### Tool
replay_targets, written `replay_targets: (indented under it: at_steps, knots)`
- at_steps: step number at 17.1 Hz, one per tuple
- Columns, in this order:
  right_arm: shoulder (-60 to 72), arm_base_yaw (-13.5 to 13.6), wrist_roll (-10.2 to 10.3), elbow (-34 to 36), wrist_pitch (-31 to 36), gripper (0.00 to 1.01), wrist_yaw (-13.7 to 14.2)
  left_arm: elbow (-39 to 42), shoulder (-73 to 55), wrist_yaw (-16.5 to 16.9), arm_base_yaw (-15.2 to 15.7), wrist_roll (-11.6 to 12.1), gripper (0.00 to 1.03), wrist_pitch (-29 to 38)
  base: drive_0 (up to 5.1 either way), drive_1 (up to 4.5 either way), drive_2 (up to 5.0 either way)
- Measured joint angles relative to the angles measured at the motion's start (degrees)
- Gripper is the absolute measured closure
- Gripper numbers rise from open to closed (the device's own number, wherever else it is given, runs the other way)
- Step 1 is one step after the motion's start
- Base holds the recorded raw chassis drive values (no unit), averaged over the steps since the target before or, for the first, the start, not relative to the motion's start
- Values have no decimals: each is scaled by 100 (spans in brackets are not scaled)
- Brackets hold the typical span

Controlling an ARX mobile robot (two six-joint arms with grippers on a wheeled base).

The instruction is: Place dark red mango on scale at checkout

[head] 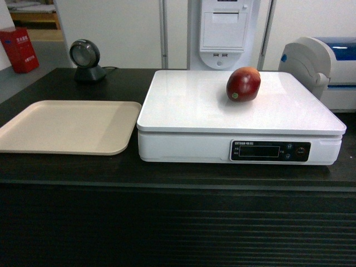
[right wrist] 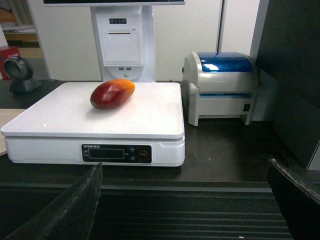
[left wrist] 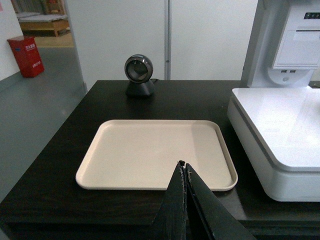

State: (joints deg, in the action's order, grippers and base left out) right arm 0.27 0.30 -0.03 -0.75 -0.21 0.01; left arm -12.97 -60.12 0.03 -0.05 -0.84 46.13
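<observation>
The dark red mango (head: 243, 84) lies on its side on the white scale (head: 189, 105), toward the platform's back right. From the right wrist the mango (right wrist: 112, 93) shows an orange-yellow end, and the scale (right wrist: 145, 120) sits on the dark checkout counter (head: 167, 172). My right gripper (right wrist: 185, 172) is open in front of the counter's ribbed panel, well short of the scale, with nothing between its fingers. My left gripper (left wrist: 183, 164) is shut and empty, held back well short of the beige tray. Neither gripper appears in the head view.
An empty beige tray (head: 67, 125) lies left of the scale. A round barcode scanner (head: 85, 60) stands at the back left. A white and blue label printer (right wrist: 220, 87) sits right of the scale. A white terminal stand (head: 225, 33) rises behind it.
</observation>
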Motion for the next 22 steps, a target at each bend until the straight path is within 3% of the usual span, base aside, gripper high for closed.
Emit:
replay_targets:
  at_steps: [9, 11, 12, 22]
  knots:
    - [0, 0, 0, 0, 0, 3, 0, 901, 1834, -2, 4, 0, 101, -892, 0, 0, 0]
    - [0, 0, 0, 0, 0, 3, 0, 953, 2004, -2, 4, 0, 101, -1001, 0, 0, 0]
    - [0, 0, 0, 0, 0, 3, 0, 1097, 2041, -2, 4, 0, 101, -732, 0, 0, 0]
    - [0, 0, 0, 0, 0, 3, 0, 1239, 4074, -2, 4, 0, 101, -2671, 0, 0, 0]
